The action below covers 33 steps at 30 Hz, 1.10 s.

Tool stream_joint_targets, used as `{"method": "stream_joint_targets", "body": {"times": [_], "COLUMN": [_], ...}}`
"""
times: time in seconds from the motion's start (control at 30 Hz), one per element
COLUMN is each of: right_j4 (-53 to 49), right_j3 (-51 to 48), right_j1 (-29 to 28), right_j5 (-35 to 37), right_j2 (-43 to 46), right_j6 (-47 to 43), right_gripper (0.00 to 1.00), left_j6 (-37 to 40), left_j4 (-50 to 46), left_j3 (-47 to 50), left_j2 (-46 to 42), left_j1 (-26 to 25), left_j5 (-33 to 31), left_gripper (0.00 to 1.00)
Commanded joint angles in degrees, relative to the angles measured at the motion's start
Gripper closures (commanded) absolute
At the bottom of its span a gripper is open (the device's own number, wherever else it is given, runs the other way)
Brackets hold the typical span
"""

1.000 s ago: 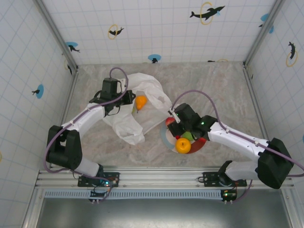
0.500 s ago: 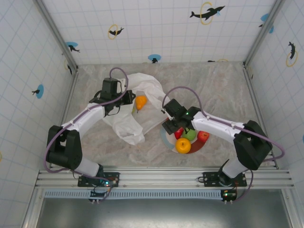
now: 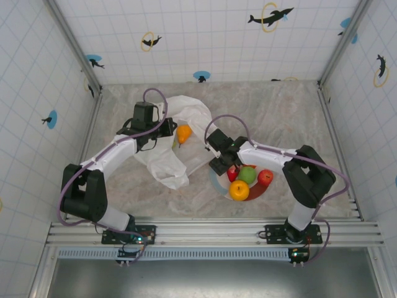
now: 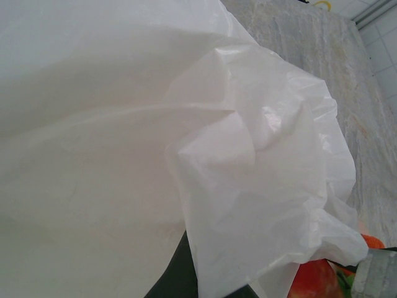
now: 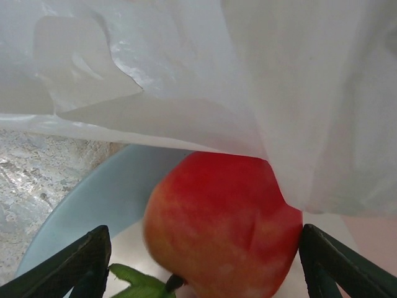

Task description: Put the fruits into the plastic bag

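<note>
right pincer (image 5: 203, 239) spread astride red apple (image 5: 223, 217) | left pincer (image 3: 164, 128) clamped on plastic bag (image 3: 170, 167)

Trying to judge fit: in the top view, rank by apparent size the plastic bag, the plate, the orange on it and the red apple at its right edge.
Largest first:
plastic bag
plate
orange
red apple, slightly smaller than the orange
</note>
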<state>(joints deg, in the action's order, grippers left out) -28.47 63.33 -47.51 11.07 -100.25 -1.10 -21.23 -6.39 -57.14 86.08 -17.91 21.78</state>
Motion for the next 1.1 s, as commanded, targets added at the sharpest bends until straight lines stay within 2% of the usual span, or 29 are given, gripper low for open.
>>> {"method": "stream_joint_targets", "body": {"times": [0.0, 0.43, 0.87, 1.07], "right_j4": [0.7, 2.9, 5.3, 9.8], "right_j3": [2.4, 0.6, -4.8, -7.9], "right_j1": [0.2, -0.3, -0.7, -0.8], "right_j5": [0.0, -0.2, -5.0, -12.2], "right_j2": [-1.5, 0.0, 13.9, 19.6], "right_j6": [-1.5, -2.1, -0.7, -0.7], "right_gripper": [0.23, 0.42, 0.45, 0.45], "left_j6": [-0.5, -0.4, -0.5, -0.6], "left_j4": [-0.7, -0.7, -0.8, -0.8], "left_j3": [-1.4, -1.3, -1.3, -1.4], "left_j2": [-0.1, -0.1, -0.2, -0.2], "left_j1": [0.1, 0.0, 0.0, 0.0], "left_j5": [-0.5, -0.7, -0.7, -0.6], "left_gripper": [1.0, 1.0, 1.0, 1.0]}}
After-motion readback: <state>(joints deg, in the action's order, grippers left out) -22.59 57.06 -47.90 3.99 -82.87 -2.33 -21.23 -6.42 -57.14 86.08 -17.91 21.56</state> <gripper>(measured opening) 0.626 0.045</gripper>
